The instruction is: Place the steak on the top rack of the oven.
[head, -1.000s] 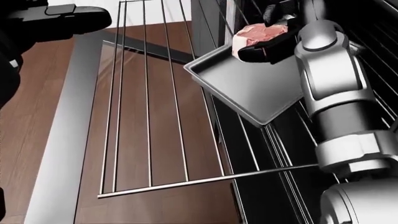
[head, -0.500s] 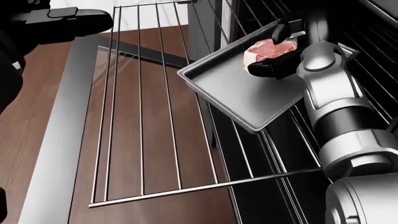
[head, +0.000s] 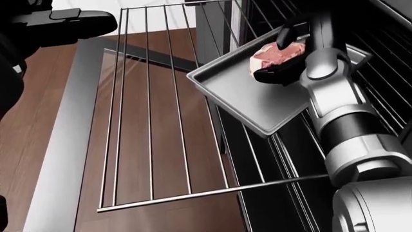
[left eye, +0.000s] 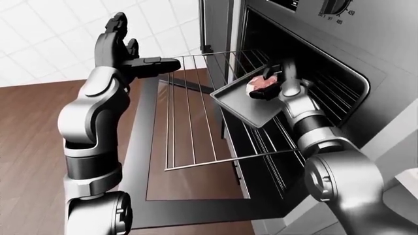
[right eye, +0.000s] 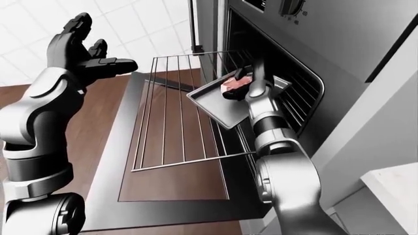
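Note:
The steak (head: 269,52), pink with a pale fat edge, sits between the black fingers of my right hand (head: 282,55), which is shut on it. It hangs just above the upper end of a grey baking tray (head: 245,99) that lies tilted at the oven mouth. A wire rack (head: 148,121) is pulled far out over the open oven door (left eye: 189,196). My left hand (left eye: 124,46) is raised at the left of the rack, fingers spread and holding nothing. Whether the steak touches the tray is not clear.
The dark oven cavity (left eye: 320,78) with more rack wires opens on the right, with a control knob (left eye: 333,6) above it. A white tiled wall (left eye: 39,39) and a brown wood floor (left eye: 26,147) lie to the left. A pale counter corner (right eye: 398,186) shows at lower right.
My right hand with the steak has moved a little down and right toward the tray. The whole picture has shifted slightly. The left hand stays raised and open.

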### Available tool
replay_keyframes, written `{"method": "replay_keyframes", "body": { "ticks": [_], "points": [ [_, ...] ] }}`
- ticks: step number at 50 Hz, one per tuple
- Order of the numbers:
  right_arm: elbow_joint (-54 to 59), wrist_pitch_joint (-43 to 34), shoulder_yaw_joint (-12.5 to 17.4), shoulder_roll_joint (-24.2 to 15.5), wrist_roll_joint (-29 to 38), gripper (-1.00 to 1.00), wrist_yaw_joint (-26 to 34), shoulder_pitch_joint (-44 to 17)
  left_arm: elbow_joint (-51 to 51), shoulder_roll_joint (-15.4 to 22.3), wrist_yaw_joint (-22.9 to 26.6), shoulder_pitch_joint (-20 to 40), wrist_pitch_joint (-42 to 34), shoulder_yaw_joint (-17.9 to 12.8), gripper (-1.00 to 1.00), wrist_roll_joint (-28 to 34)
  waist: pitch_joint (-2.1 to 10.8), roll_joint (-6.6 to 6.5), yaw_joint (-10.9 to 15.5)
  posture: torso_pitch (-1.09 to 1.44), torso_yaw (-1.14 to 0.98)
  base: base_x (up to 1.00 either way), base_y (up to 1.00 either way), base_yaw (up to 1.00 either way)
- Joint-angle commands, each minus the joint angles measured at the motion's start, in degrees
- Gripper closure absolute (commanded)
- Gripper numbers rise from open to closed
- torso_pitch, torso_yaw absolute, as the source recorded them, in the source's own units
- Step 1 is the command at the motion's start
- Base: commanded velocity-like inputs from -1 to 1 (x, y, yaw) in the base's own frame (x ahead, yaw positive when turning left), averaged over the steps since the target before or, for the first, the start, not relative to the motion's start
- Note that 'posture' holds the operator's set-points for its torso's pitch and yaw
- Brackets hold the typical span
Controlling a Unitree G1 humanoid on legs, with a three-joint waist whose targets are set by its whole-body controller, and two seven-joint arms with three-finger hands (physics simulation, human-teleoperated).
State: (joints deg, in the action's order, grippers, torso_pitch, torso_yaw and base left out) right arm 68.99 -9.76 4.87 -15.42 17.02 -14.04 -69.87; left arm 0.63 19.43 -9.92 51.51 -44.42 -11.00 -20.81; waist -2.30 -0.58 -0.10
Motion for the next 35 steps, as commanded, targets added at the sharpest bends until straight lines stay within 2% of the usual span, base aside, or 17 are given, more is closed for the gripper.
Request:
{"method": "replay_keyframes", "body": {
  "ticks": [1,14,15,20,21,22,23,25,27,30,31,32,34,35],
  "points": [
    [-2.82,2.76,0.26,-0.79,0.05,1.00,-0.95,-2.72,1.87,0.63,0.02,2.01,1.70,-0.51,-1.00,0.01,2.05,0.03,0.00,0.00,0.00,0.00,0.00,0.00],
    [-1.68,4.36,0.57,-0.62,-0.61,1.00,-2.04,-2.19,1.78,0.61,0.13,1.96,1.83,-0.47,-1.00,0.03,2.20,0.03,0.05,0.00,0.00,0.00,0.00,0.00],
    [-1.61,4.41,0.61,-0.61,-0.68,0.78,-2.08,-2.20,1.74,0.59,0.14,1.95,1.85,-0.48,-1.00,0.02,2.21,0.02,0.05,0.00,0.00,0.00,0.00,0.00],
    [-1.42,4.85,0.65,-0.53,-0.89,0.69,-2.22,-1.95,1.62,0.64,0.19,1.92,1.95,-0.49,-1.00,0.06,2.25,0.03,0.06,0.00,0.00,0.00,0.00,0.00],
    [-1.27,5.06,0.67,-0.53,-0.94,0.57,-2.24,-1.88,1.54,0.59,0.20,1.92,2.05,-0.44,-1.00,0.10,2.27,0.04,0.07,0.00,0.00,0.00,0.00,0.00],
    [-1.30,5.08,0.68,-0.52,-1.00,0.32,-2.22,-1.86,1.49,0.54,0.19,1.90,2.11,-0.41,-1.00,0.12,2.28,0.05,0.07,0.00,0.00,0.00,0.00,0.00],
    [-1.27,5.19,0.69,-0.53,-1.02,0.19,-2.28,-1.77,1.38,0.48,0.20,1.89,2.21,-0.35,-1.00,0.17,2.29,0.07,0.08,0.00,0.00,0.00,0.00,0.00],
    [-1.16,5.32,0.72,-0.59,-1.09,0.09,-2.34,-1.74,1.14,0.41,0.21,2.04,2.35,-0.25,-1.00,0.28,2.31,0.09,0.10,0.00,0.00,0.00,0.00,0.00],
    [-1.16,5.36,0.74,-0.54,-1.19,-0.26,-2.39,-1.74,1.03,0.34,0.24,2.08,2.44,-0.22,-1.00,0.33,2.36,0.11,0.13,0.00,0.00,0.00,0.00,0.00],
    [-1.21,5.42,0.70,-0.50,-1.22,-0.40,-2.50,-1.59,0.87,0.30,0.34,1.98,2.64,-0.22,-1.00,0.42,2.38,0.11,0.15,0.00,0.00,0.00,0.00,0.00],
    [-1.32,5.44,0.70,-0.44,-1.30,-0.51,-2.40,-1.49,0.93,0.33,0.38,1.92,2.61,-0.23,-1.00,0.43,2.38,0.11,0.16,0.00,0.00,0.00,0.00,0.00],
    [-1.37,5.44,0.68,-0.44,-1.31,-0.82,-2.45,-1.49,0.98,0.35,0.40,1.90,2.57,-0.26,-1.00,0.43,2.38,0.10,0.16,0.00,0.00,0.00,0.00,0.00],
    [-1.48,5.39,0.68,-0.43,-1.36,-0.87,-2.44,-1.52,1.17,0.30,0.37,1.86,2.47,-0.27,-1.00,0.40,2.38,0.09,0.15,0.00,0.00,0.00,0.00,0.00],
    [-1.39,5.66,0.69,-0.43,-1.39,-1.00,-2.46,-1.37,1.25,0.25,0.34,1.80,2.46,-0.26,-1.00,0.40,2.38,0.09,0.14,0.00,0.00,0.00,0.00,0.00]
  ]
}}
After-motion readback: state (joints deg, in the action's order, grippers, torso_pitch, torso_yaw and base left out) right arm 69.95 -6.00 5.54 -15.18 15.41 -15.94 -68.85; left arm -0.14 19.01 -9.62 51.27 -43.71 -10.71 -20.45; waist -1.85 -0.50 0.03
